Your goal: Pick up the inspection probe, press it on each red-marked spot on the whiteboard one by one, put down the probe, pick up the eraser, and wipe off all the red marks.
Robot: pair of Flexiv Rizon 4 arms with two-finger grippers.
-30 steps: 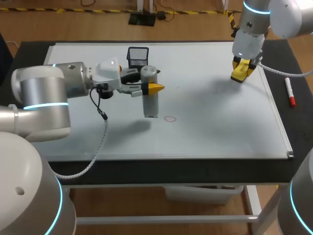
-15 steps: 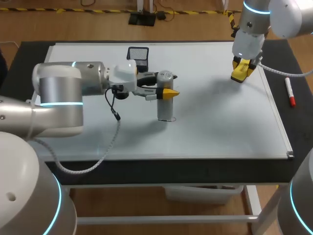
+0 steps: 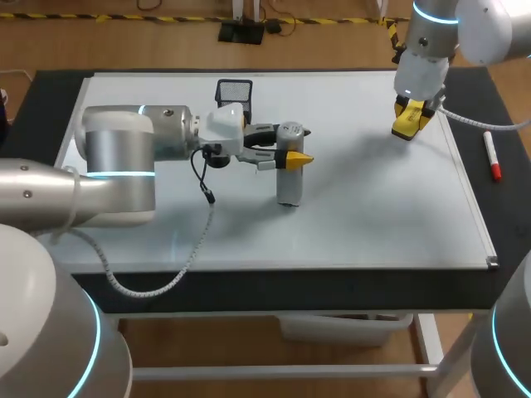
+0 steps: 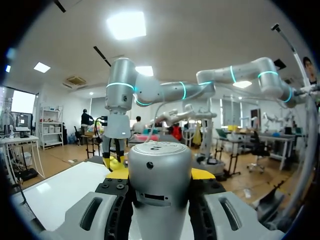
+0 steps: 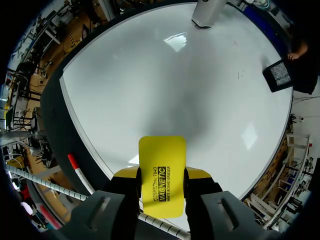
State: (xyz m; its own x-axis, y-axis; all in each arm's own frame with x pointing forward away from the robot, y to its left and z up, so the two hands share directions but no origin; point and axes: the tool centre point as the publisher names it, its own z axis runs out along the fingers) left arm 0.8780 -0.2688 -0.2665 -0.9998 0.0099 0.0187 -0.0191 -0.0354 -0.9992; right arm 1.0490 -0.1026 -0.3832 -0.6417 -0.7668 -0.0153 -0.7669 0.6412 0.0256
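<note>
Head view: the left hand [image 3: 293, 157] grips the upright grey cylindrical metal probe [image 3: 288, 187], standing mid-board on the white rectangular whiteboard [image 3: 373, 207]. The right hand [image 3: 410, 121] clamps a flat yellow eraser [image 5: 161, 167] above the board's far right corner.

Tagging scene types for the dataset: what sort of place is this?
Likely a robot lab test bench. A whiteboard lies flat on a black-topped table. The left gripper holds an inspection probe upright on the board, and the right gripper holds a yellow eraser.
</note>
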